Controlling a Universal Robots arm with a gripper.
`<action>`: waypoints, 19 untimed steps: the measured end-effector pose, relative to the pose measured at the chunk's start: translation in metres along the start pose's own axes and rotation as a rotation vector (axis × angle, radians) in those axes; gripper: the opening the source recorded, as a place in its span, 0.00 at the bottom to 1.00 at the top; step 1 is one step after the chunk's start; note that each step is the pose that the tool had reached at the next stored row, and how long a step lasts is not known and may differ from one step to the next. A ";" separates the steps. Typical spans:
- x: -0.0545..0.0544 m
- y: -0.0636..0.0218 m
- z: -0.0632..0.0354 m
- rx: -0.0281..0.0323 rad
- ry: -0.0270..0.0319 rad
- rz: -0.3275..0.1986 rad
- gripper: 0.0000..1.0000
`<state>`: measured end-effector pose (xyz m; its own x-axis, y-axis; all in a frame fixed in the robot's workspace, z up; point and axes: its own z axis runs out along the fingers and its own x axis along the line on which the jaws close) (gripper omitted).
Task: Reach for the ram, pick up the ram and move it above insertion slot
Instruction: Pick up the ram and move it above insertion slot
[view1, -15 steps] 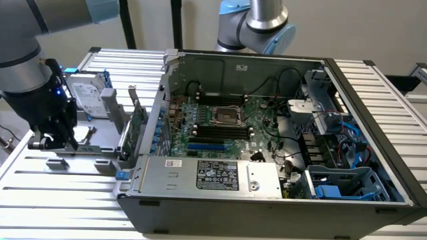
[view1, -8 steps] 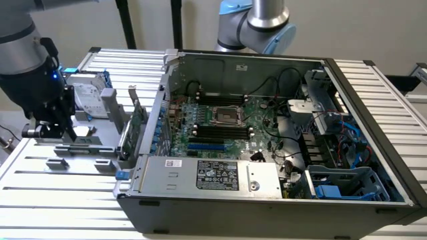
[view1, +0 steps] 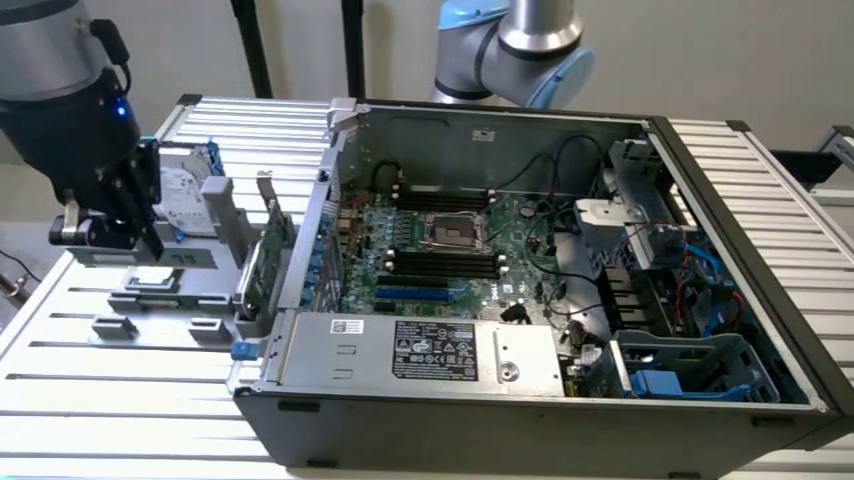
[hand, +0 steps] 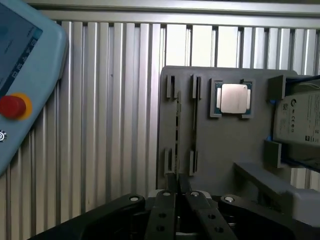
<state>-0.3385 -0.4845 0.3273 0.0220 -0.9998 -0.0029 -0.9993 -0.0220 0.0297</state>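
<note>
On the exterior view's left, the robot's gripper (hand: 178, 176) hangs over a gray holder (hand: 220, 145) that sits on the ribbed table (view1: 80, 400). Its two fingers are pulled close together, and the ram is between them.

In the wrist view, the ram (hand: 177, 125) is lifted out of its groove in that holder, held in the fingertips. It shows as a skinny line with dark bits, so it is a little hard to be sure of it. The gripper is holding the ram. Near the ram's groove sits a square silver chip (hand: 234, 98), and past that is a silver hard drive (hand: 300, 120).

Further to the exterior view's right stands the open computer case (view1: 534, 415). Inside lies the green board (view1: 521, 225) with its long black slots (view1: 441, 262), well apart from the ram.

The ram is already picked up, and moving it above the slot comes next. The move calls for care. The fingers must stay lined up with the thin edge, one on each side, and keep squeezing straight so the ram does not tip.
</note>
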 end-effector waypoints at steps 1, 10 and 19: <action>0.000 -0.0032 -0.0044 -0.0004 -0.0003 0.000 0.13; 0.001 -0.0367 -0.0377 -0.0063 -0.0073 -0.002 0.13; 0.001 -0.0721 -0.0589 -0.0093 -0.0182 -0.003 0.13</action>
<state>-0.2647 -0.4845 0.3840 0.0244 -0.9995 -0.0212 -0.9989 -0.0252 0.0390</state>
